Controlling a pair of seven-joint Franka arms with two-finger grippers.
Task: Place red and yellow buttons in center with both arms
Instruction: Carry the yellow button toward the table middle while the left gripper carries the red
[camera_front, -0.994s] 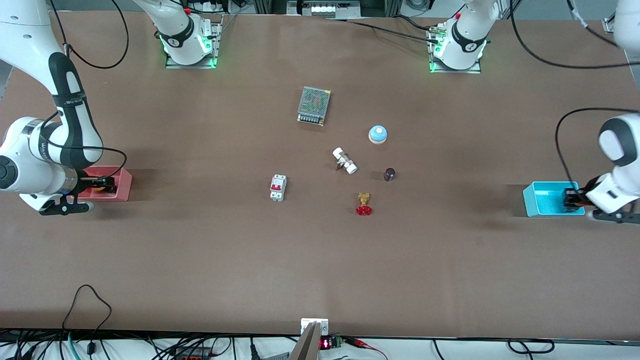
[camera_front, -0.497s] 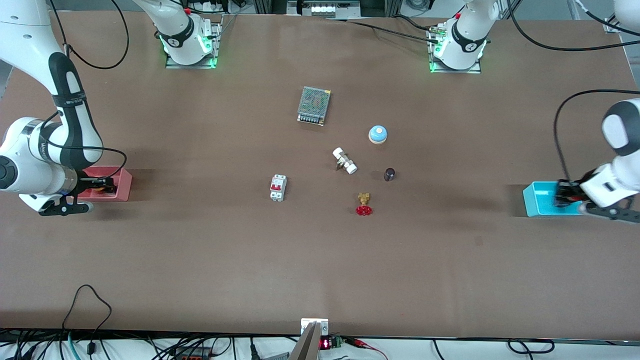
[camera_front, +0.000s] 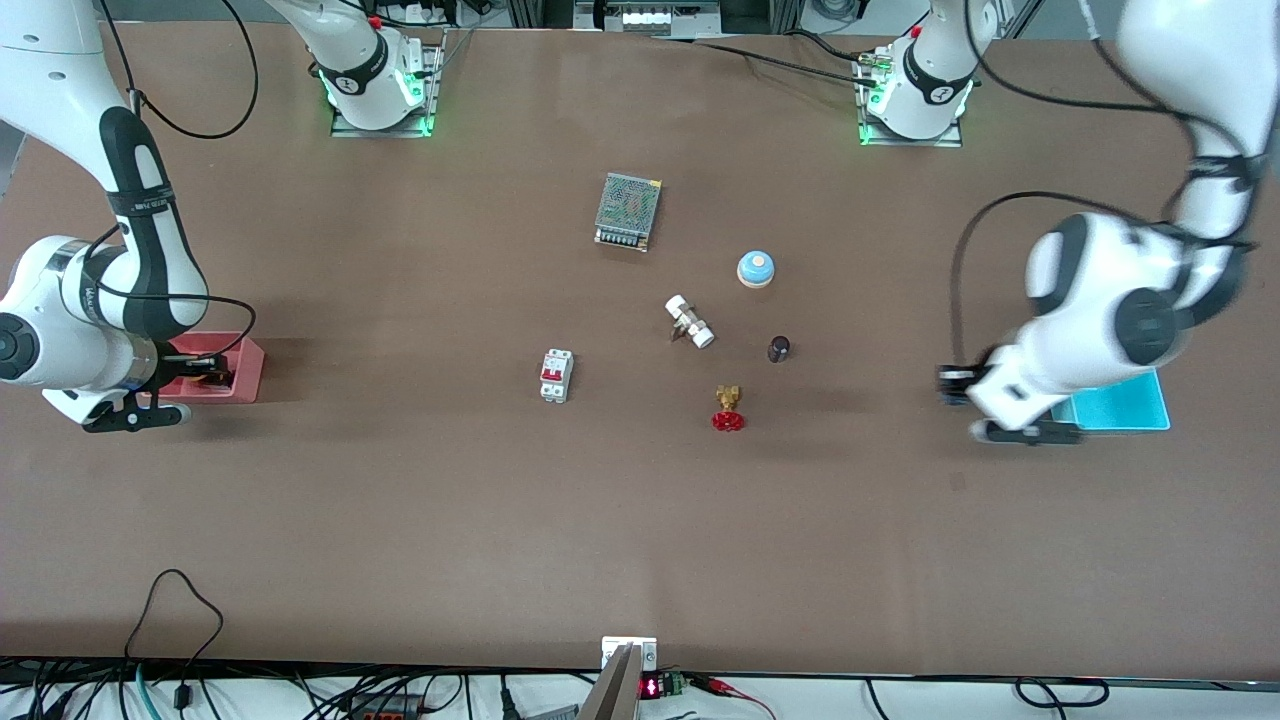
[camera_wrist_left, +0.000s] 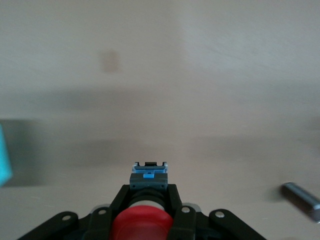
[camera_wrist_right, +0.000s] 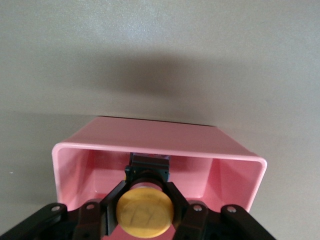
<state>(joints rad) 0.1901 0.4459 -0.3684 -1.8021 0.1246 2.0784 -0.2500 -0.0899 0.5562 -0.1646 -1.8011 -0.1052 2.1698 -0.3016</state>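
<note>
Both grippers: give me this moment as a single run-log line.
left gripper: shut on red button, over bare table beside blue bin | right gripper: shut on yellow button, over pink bin | centre: no buttons yet

Even, diffuse overhead light on the brown table (camera_front: 400, 520); no hard glare, soft shadows only. Left arm (camera_front: 1100, 310) is motion-blurred in front view, its outline smeared. Right arm (camera_front: 110, 290) is sharp. Green glow at both arm bases. Left wrist view is washed out and blurry, with a broad soft shadow band on the tabletop. Right wrist view is cleaner: pink bin (camera_wrist_right: 160, 145) crisp, dark shadow on the table just past its rim.
</note>
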